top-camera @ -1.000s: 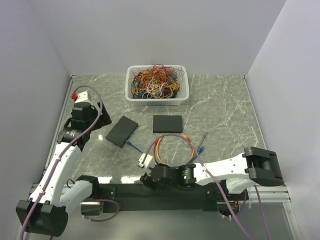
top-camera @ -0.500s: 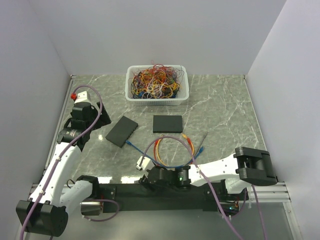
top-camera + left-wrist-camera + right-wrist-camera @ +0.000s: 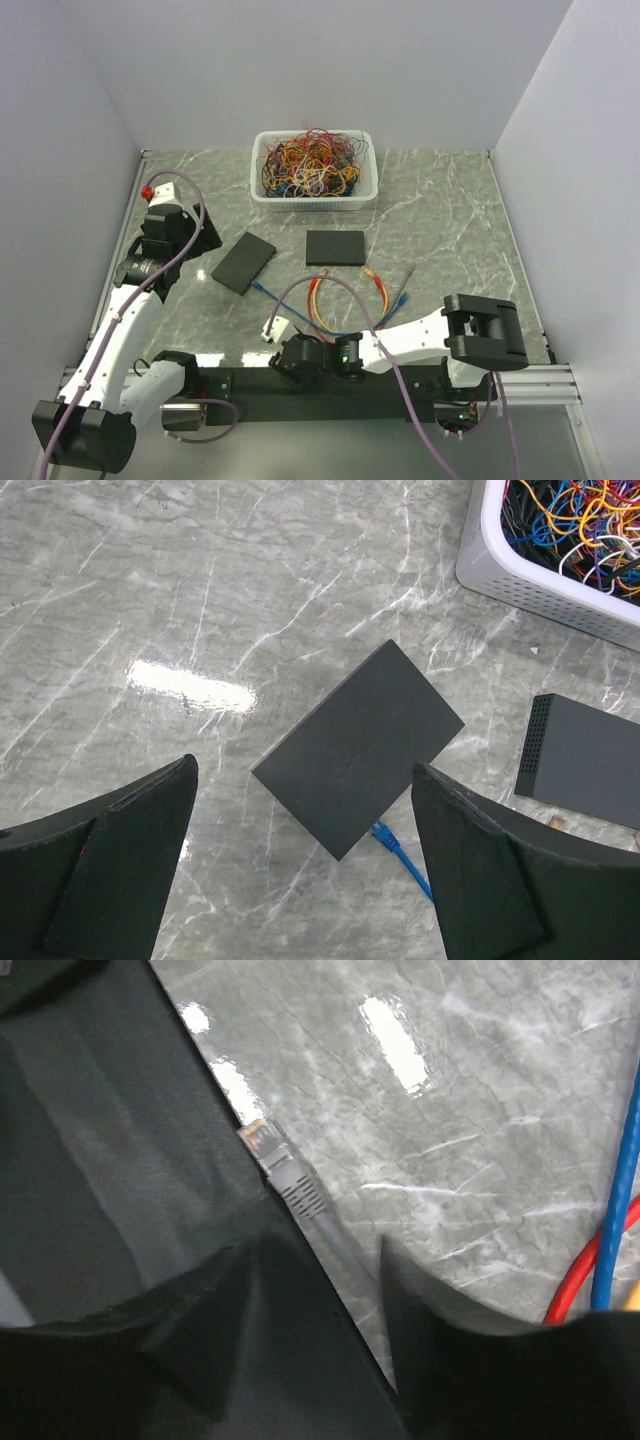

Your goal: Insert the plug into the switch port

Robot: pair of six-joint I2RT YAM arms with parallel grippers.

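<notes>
Nearest, over the matte black rail (image 3: pixel 250 381) at the worktop's (image 3: pixel 450 220) front edge: right pincer (image 3: pixel 287 350), narrowed, closing on the grey plug's round cable just behind the ribbed boot, clear squarish tip sticking out free. Visible as such only from the right wrist; from above, merely a pale fleck beside the dark fingers. Farther in, loose cables (image 3: pixel 345 300) curled on glossy grey-green marble streaked with white: red, orange, blue, grey. Beyond, to the left, left pincer (image 3: pixel 303 770) spread wide, gripping nothing, hanging above a flat, matte, dark rectangular switch (image 3: pixel 358 748) set askew, a blue plug (image 3: pixel 384 834) just at its near edge. Perforated side wall of the second switch (image 3: pixel 585 762) shown by the left wrist alone; ports not discernible in any view. Farthest, one white lattice-walled plastic basket (image 3: pixel 300 200) heaped with tangled coloured wires. Counted: two arms, two switches, one basket.
</notes>
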